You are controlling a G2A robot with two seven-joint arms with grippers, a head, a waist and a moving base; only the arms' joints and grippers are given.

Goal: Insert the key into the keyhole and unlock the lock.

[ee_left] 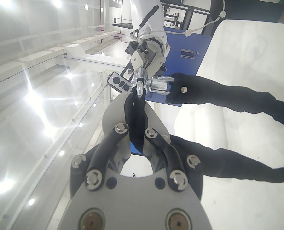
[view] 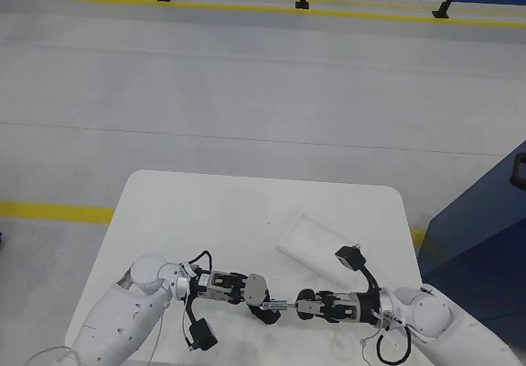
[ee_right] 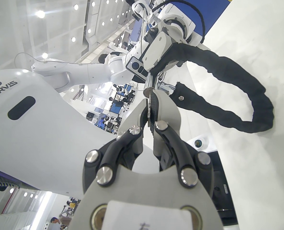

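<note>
left gripper jaws clamped on lock | right gripper jaws clamped on key; key touching lock's chrome end | above table

I see lock: chrome head raised, black fabric-sleeved chain trailing in loop. Key: silver, edge-on, tip meeting head's keyhole; depth unclear to me.

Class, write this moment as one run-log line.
left pincer: shut on lock | right pincer: shut on key | key: tip at keyhole, depth unclear
</note>
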